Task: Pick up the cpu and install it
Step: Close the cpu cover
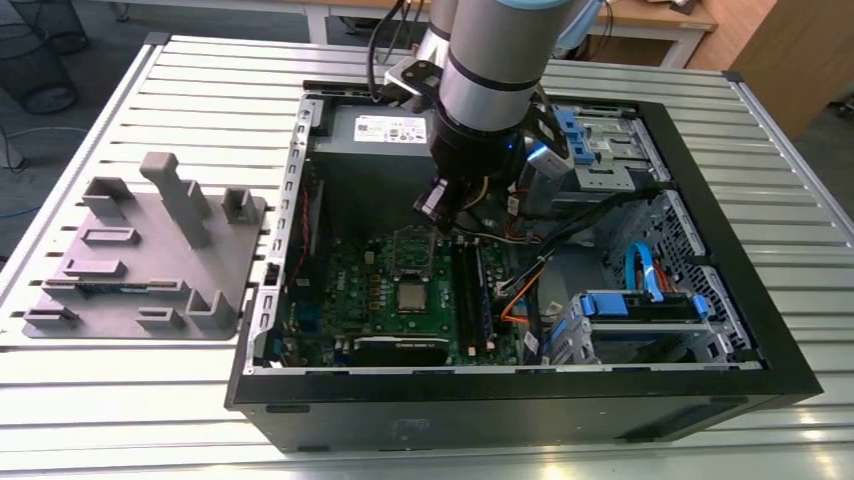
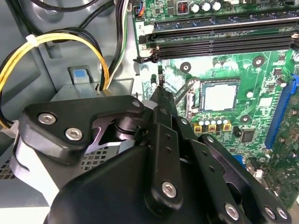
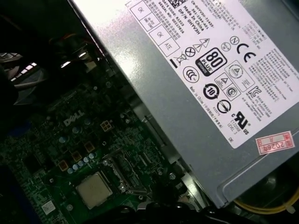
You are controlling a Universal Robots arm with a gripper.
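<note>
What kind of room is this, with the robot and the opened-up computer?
Probably a robot lab or workshop. A robot arm reaches into an open computer case lying on a slatted metal table, next to a grey holder tray. Desks stand behind.

open computer case [image 1: 747,300], grey holder tray [image 1: 134,260], power supply [image 3: 196,70]

Single arm [image 1: 487,75] reaching steeply down, wrist low, gripper [image 2: 160,79] — jaws drawn together, holding nothing
</note>
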